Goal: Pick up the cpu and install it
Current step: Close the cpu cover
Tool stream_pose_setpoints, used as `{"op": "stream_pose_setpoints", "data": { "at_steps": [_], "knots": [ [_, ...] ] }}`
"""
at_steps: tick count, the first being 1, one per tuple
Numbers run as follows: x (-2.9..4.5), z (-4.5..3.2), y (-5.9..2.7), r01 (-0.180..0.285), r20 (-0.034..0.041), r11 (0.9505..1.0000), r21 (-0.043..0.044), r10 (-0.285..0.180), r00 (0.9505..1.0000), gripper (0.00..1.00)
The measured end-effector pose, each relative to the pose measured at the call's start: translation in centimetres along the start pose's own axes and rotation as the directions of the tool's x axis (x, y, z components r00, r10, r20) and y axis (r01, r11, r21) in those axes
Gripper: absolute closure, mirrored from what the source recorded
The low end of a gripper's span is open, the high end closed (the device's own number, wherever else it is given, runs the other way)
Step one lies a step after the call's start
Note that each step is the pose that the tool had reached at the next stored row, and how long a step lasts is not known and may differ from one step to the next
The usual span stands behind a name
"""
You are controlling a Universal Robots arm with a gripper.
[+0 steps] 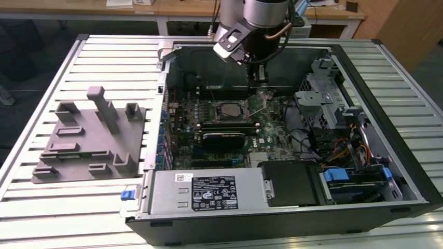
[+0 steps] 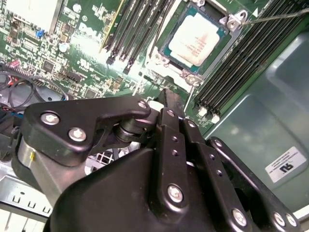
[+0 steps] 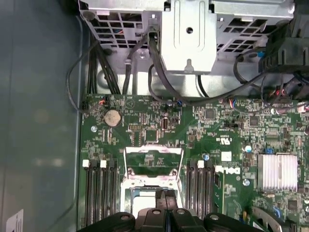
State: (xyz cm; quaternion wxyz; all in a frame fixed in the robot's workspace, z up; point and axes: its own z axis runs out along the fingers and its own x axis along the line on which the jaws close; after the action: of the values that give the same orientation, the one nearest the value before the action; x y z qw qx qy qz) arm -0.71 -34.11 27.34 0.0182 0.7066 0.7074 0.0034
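The cpu (image 2: 197, 39) is a pale silver square lying flat in the socket on the green motherboard (image 2: 91, 63). In the exterior view the cpu (image 1: 231, 109) sits mid-board inside the open computer case (image 1: 387, 129). The socket's thin metal lever (image 1: 259, 105) stands up beside it, and the load plate (image 3: 153, 159) is tilted open. My gripper (image 1: 259, 79) hangs above the board, just past the socket toward the case's far wall. Its black fingers (image 2: 169, 121) are pressed together with nothing between them. The gripper (image 3: 165, 197) reaches over the socket's edge in the first wrist view.
A grey plastic fixture block (image 1: 90, 137) with upright posts stands on the slatted table at the exterior view's left. Memory slots (image 2: 140, 29) flank the socket. A drive cage (image 1: 322, 98), cables and the power supply (image 1: 207, 192) crowd the case.
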Motion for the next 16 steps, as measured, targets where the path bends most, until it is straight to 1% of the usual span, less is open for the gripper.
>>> {"op": "stream_pose_setpoints", "data": {
  "at_steps": [3, 7, 12, 16],
  "knots": [
    [0.15, 0.25, 0.31, 0.000, 0.0001, 1.0000, 0.0015, 0.000, 1.0000, 0.89],
    [0.72, 0.63, 0.57, 0.000, -0.0001, 1.0000, 0.0023, 0.000, 1.0000, 0.89],
    [1.30, 1.04, 1.57, 0.000, -0.0002, 1.0000, 0.0023, 0.000, 1.0000, 0.89],
    [1.83, 1.25, 2.12, 0.001, 0.0000, 1.0000, 0.0024, -0.001, 1.0000, 0.89]
  ]
}}
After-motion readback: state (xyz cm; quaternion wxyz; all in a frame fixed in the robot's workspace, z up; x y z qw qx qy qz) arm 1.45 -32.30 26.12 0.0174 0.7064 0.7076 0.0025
